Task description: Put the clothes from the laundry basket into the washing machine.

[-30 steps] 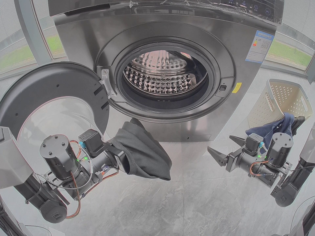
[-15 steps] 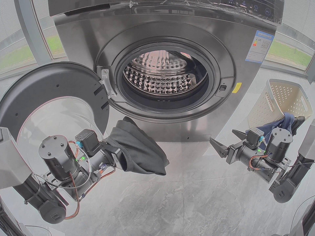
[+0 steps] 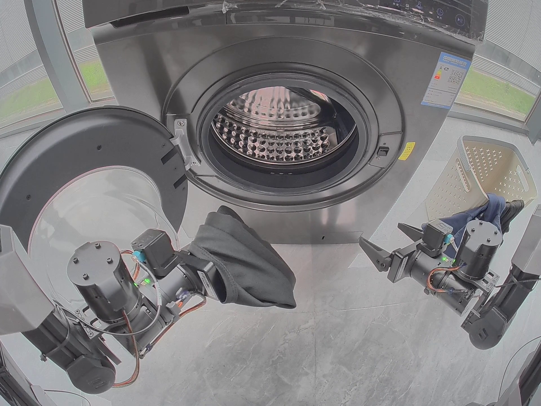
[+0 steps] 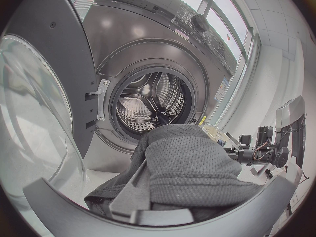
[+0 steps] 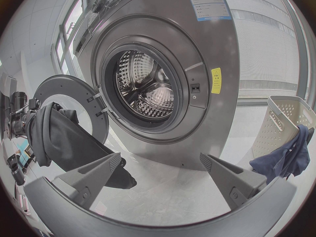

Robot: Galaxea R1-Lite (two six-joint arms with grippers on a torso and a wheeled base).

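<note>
— Two garments are counted here, so where's each one kept?

— On the left, the door [image 3: 84, 142] is swung wide open. Just right of it, a dark grey garment [image 3: 248, 266] is clamped in the left gripper [image 4: 135, 195] and held up off the floor, low in front of the washing machine [image 3: 282, 46], short of the drum [image 3: 279, 125]. Further right, the right gripper [image 3: 381, 235] is spread wide with nothing held. At the far right, a blue garment [image 3: 473, 218] is draped over the laundry basket [image 3: 479, 142] rim.
</note>
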